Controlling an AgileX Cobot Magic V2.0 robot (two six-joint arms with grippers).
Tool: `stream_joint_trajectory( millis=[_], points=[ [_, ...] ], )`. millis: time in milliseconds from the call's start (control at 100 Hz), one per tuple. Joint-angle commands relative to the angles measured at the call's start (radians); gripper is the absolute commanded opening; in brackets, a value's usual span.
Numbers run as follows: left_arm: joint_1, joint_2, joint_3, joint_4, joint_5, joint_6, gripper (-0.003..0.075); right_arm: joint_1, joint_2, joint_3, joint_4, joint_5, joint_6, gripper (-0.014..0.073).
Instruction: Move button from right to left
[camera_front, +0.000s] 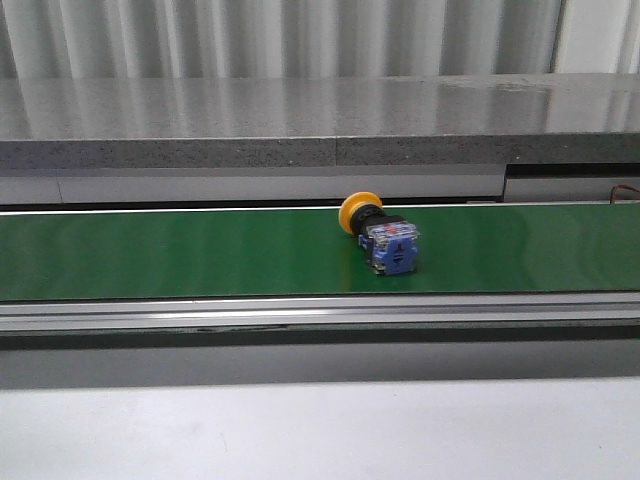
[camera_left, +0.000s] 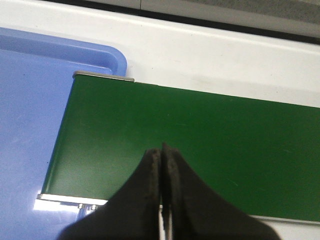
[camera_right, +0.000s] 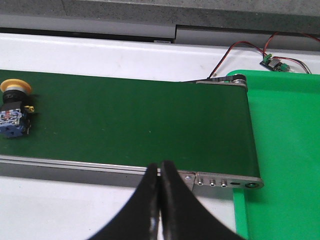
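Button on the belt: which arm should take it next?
Left, probably. The button has already left the right end, near the edge of the right wrist view. The left gripper, shut, is moving over the belt by the blue tray.

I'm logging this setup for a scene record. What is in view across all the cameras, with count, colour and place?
button: one, yellow cap, black collar, blue-and-clear body, lying on its side on the belt
belt: one, green, running left to right across the table
blue tray: one, at the belt's left end
green tray: one, at the belt's right end
circuit board: one, small, green, with red and black wires, behind the green tray
table: one, white
left gripper: black, shut, empty, over the belt
right gripper: black, shut, empty, at the belt's near edge
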Motion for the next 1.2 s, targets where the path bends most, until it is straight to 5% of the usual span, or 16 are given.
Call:
stream_joint_trajectory(
  millis=[0,120,240,310,680,1190],
  points=[
    [-0.005,0.026,-0.042,-0.019,-0.05,0.009,0.0008,0.002,0.003,-0.025,0.002,-0.074,-0.01,-0.0067],
    [-0.005,0.058,-0.042,-0.063,-0.044,0.024,0.0215,0.002,0.003,-0.025,0.002,-0.074,-0.01,-0.0067],
    [-0.005,0.063,-0.042,-0.065,-0.046,0.026,0.059,0.002,0.003,-0.025,0.002,-0.074,-0.01,-0.0067],
    [-0.005,0.063,-0.042,-0.065,-0.05,0.026,0.0715,0.002,0.003,-0.025,0.002,-0.074,-0.01,-0.0067],
    [-0.233,0.098,-0.044,-0.117,-0.124,-0.037,0.0649,0.002,0.003,-0.025,0.002,-0.074,-0.01,-0.0067],
    [-0.527,0.454,-0.266,0.006,-0.11,-0.221,0.064,0.002,0.003,-0.025,0.002,-0.074,-0.01,-0.0067]
  ],
)
